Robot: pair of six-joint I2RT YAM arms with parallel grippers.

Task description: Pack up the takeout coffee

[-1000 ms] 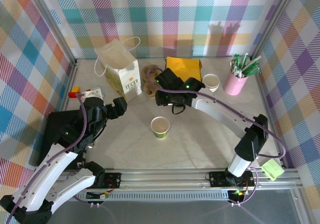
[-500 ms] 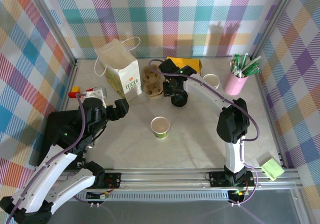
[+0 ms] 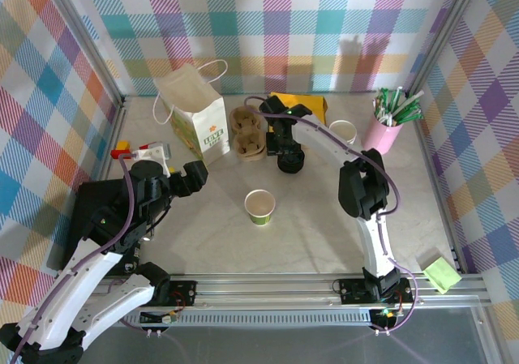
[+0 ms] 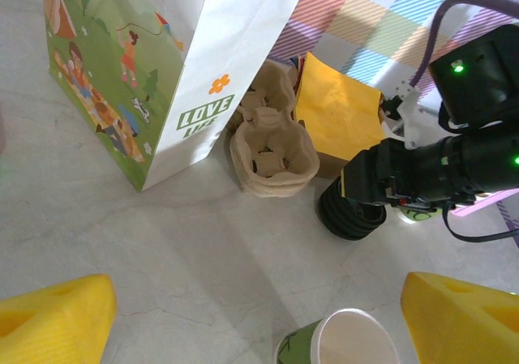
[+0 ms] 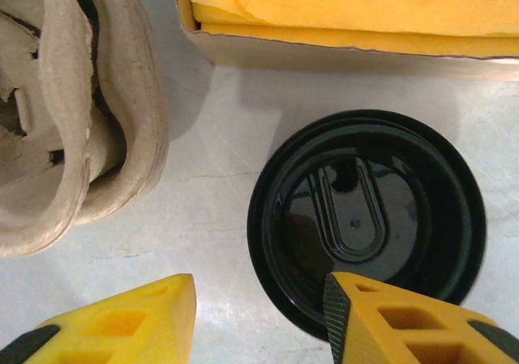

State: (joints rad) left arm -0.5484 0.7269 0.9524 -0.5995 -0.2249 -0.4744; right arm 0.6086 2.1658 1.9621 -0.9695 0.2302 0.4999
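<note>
Top view: the small green paper cup (image 3: 259,207) stood unlidded mid-table, with open floor around it. Left wrist: the left gripper (image 4: 258,315) gaped wide and empty near that cup. Right wrist: the right gripper (image 5: 259,323) hung half-open, clasping nothing, 1 finger overlapping the round black plastic lid (image 5: 365,218) just beside the brown pulp cup carrier (image 5: 73,113).
</note>
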